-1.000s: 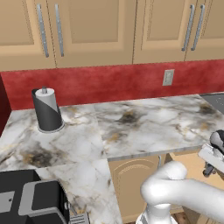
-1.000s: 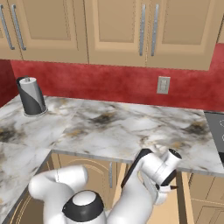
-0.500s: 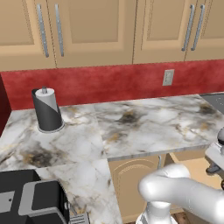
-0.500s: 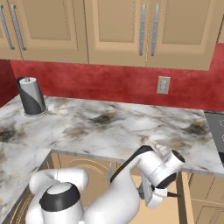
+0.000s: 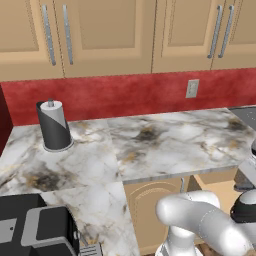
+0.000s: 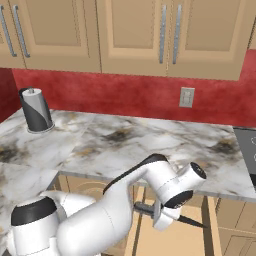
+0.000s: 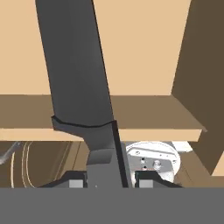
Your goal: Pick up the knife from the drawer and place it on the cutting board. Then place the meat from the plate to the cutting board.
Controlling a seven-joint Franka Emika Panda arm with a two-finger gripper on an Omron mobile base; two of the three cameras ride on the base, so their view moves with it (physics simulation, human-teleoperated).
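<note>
While the arm bends low in front of the cabinets, the gripper (image 7: 106, 181) stands narrow, clamped on the knife (image 7: 81, 74): dark handle pinched between the fingertips (image 7: 75, 180), the broad grey blade rising up the middle of the hand view against tan wood. In the right base view the same knife (image 6: 189, 220) juts from the hand below the desk edge, its dark point aimed right, over the open drawer (image 6: 212, 227), a tan wooden box under the desk. Item: desk (image 5: 165, 145), grey-white marble with dark and rusty veining, L-shaped, running along the far wall and turning near at the left. Item: paper towel roll (image 5: 53, 126), dark grey and white on an upright holder, far left corner of the desk. Item: wall outlet (image 5: 192, 88), pale, on the red backsplash to the right of centre. Item: upper cabinets (image 6: 135, 30), tan, with long vertical metal handles. Item: black appliance (image 5: 35, 232) at the near left, on the desk. Item: dark cooktop edge (image 6: 246, 145) at the far right of the desk.
</note>
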